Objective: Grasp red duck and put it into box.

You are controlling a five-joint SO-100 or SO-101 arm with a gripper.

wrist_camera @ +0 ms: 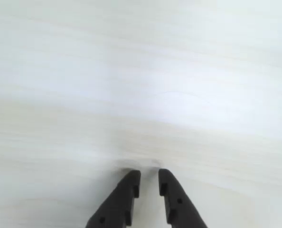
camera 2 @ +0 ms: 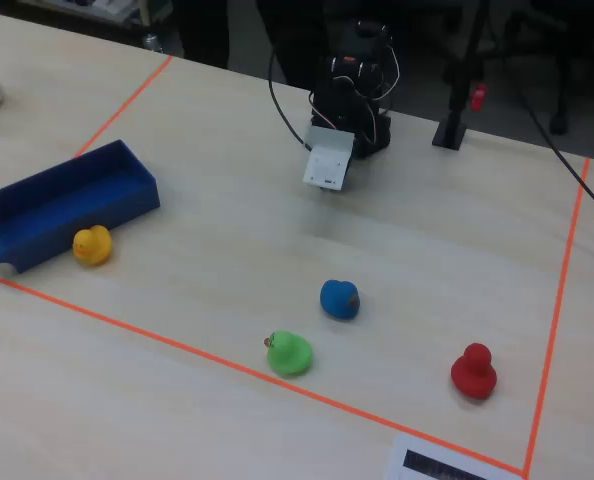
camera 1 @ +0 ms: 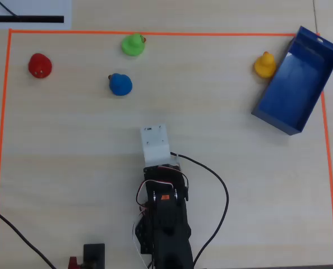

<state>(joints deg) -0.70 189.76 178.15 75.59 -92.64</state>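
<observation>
A pale wooden surface (camera 1: pixel 222 185) marked with orange tape (camera 1: pixel 155 33). The red duck (camera 1: pixel 40 65) sits near the tape's far left corner in the overhead view, well apart from the box (camera 1: pixel 296 89) at the far right. A blue duck (camera 1: pixel 120 84) and green duck (camera 1: pixel 133 45) lie between; a yellow duck (camera 1: pixel 264 64) touches the box. The arm's fingers (wrist_camera: pixel 149 183) hang nearly together, holding nothing, above bare surface.
</observation>
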